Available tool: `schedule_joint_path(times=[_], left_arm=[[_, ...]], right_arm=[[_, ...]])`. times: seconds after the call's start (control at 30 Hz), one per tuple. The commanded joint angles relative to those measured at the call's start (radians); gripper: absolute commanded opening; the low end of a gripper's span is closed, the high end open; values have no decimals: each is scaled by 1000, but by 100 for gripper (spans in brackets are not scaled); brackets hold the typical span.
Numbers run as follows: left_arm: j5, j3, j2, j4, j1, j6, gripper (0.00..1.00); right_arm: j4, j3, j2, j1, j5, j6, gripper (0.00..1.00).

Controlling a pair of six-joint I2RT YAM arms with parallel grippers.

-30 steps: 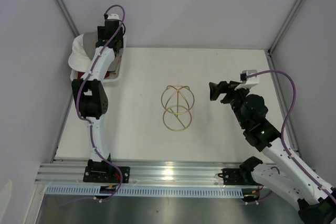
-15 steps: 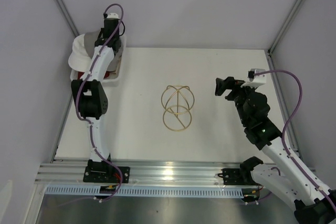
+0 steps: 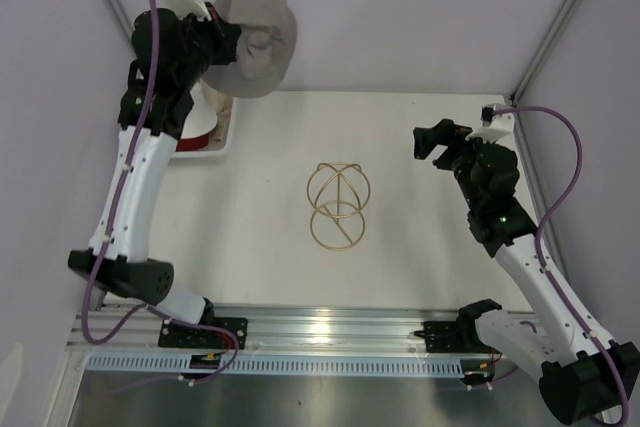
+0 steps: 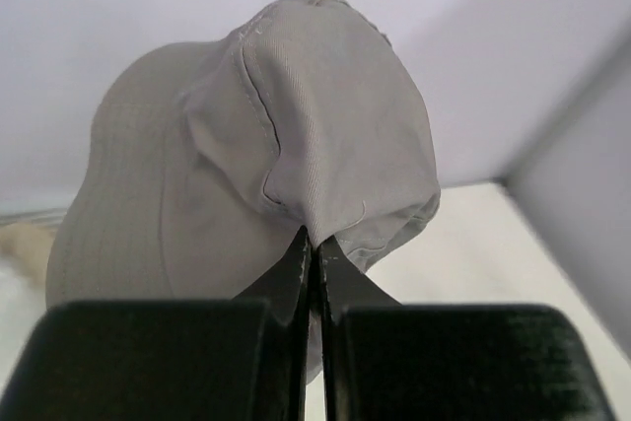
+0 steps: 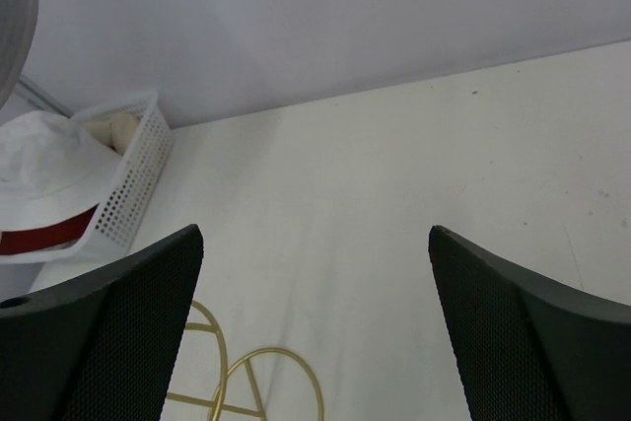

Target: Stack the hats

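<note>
1. Fabric of the grey hat (image 4: 296, 125) is pinched in my left claw (image 4: 314, 241). The two fingers are pressed together on a fold of the crown.
2. The hat spreads out straight ahead of those fingertips, crown puckered at the pinch and brim flopping away to the far side.
3. From the top view, my left claw (image 3: 226, 42) holds the grey hat (image 3: 258, 47) up in the air, clear of the table (image 3: 400, 277).
4. Below and behind my left claw sits the white mesh basket (image 3: 222, 137), at the table's back corner.
5. My right claw (image 5: 315, 234) is spread wide, with nothing between its fingers.
6. Ahead of my right claw and off to its left, the basket (image 5: 138, 179) holds the other hats.
7. The white hat (image 5: 44, 160) lies on top with the dark red hat (image 5: 39, 236) showing beneath its brim. The beige hat (image 5: 123, 127) is tucked at the basket's far end.
8. The gold wire stand (image 5: 246, 382) stands well ahead of my right claw and lower down, on the table.
9. In the top view, my right claw (image 3: 432, 137) hovers well apart from the stand (image 3: 338, 205), which lies to its left.
</note>
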Motion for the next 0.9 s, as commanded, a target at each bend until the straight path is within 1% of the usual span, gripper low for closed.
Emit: schedule_joint_path(times=[0.0,0.03,0.07,0.1,0.17,0.2,0.27,0.37,0.43,0.53,0.63,0.7,0.77,0.8,0.87], left_arm=[[200,-165,-130,124,-81,-120,1],[228,-233,-162,163,-97,-152,1],[245,-258,-217,211,-115,-163,1],[249,-332,-243,228,-150,-171,1],[252,-389,-315,285,-178,-203,1],[263,-476,-338,314,-196,-232,1],[301,-524,-369,360,-209,-250,1],[350,-607,-392,360,-227,-243,1],[424,-617,-383,322,-235,-222,1],[482,-660,-382,325,-270,-185,1],[496,-709,-371,302,-302,-143,1],[507,-742,-368,277,-305,-137,1],[524,-787,-381,291,-307,-146,1],[518,-826,-386,308,-308,-160,1],[477,-853,-401,322,-308,-165,1]], right_arm=[[45,51,-13,-12,-81,19,99],[48,54,-16,-13,-89,19,99],[45,54,-25,-13,-95,19,99],[36,57,-30,-13,-101,22,99],[21,57,-48,-17,-100,31,99],[4,55,-53,-17,-95,32,99],[-11,52,-67,-21,-87,37,99],[-9,37,-83,-38,-93,46,99],[-15,35,-82,-53,-124,55,99],[-12,23,-79,-73,-164,84,98],[21,-1,-79,-84,-211,118,98],[30,-14,-77,-87,-237,131,99],[41,-27,-77,-87,-248,143,99],[50,-33,-76,-87,-256,147,99],[65,-46,-65,-87,-276,160,99]])
